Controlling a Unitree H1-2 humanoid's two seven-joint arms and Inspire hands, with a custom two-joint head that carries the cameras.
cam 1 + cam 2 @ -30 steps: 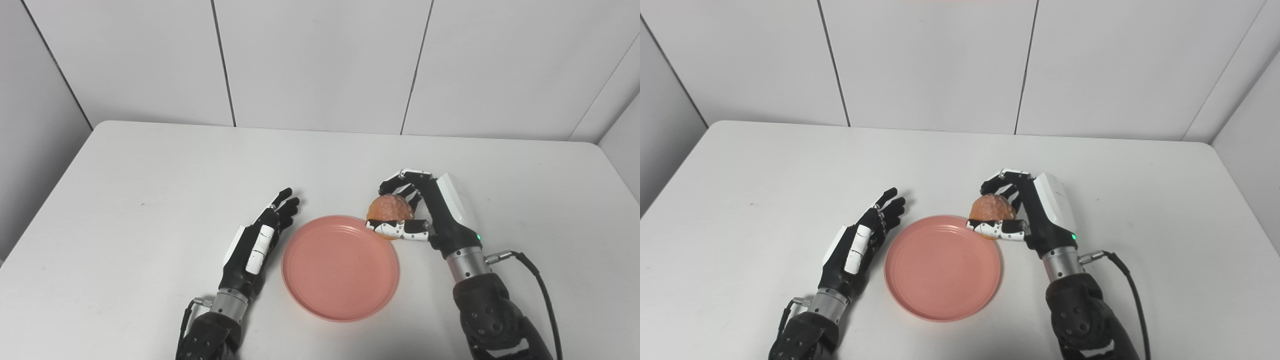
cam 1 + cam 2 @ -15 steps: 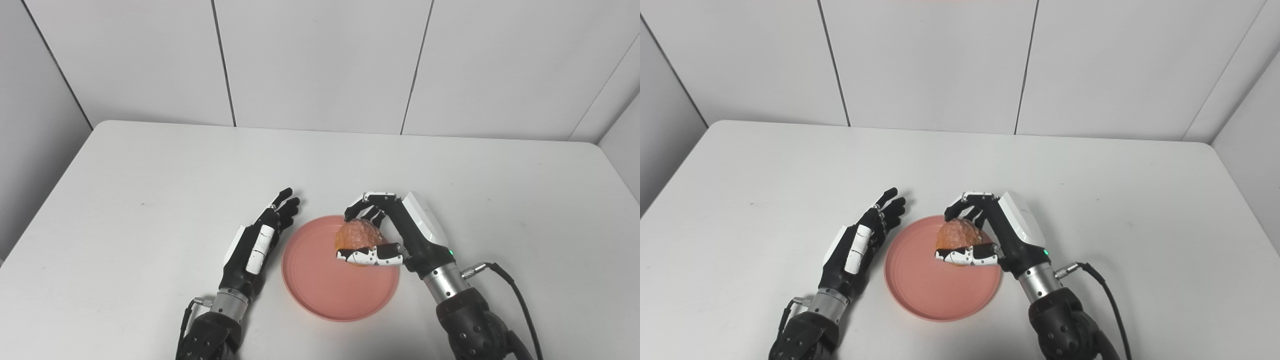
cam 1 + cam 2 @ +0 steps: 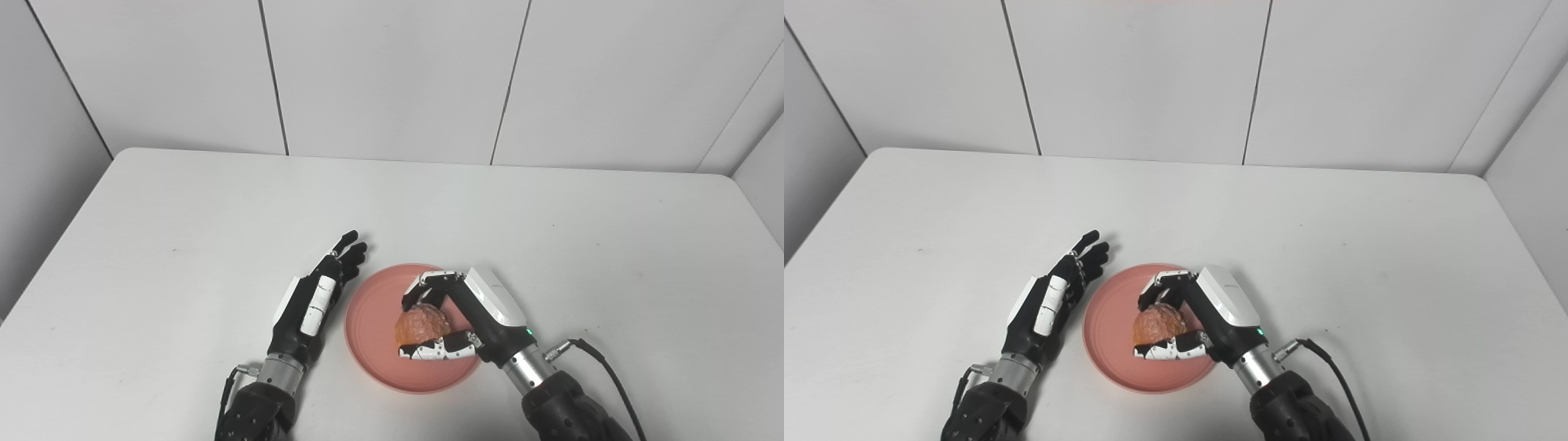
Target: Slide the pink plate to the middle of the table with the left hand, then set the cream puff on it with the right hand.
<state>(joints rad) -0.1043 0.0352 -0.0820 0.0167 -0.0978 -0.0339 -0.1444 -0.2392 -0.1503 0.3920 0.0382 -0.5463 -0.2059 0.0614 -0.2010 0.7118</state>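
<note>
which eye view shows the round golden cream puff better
Barely a difference. The left eye view shows the round golden cream puff slightly better, over the pink round plate in the right hand. The right eye view shows the same puff, equally crossed by the thumb.

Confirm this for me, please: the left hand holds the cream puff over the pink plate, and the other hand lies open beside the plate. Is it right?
Not quite. It is the right hand that holds the cream puff over the pink plate; the left hand is the one lying open beside the plate. The left eye view shows this by which side each arm enters from.
</note>
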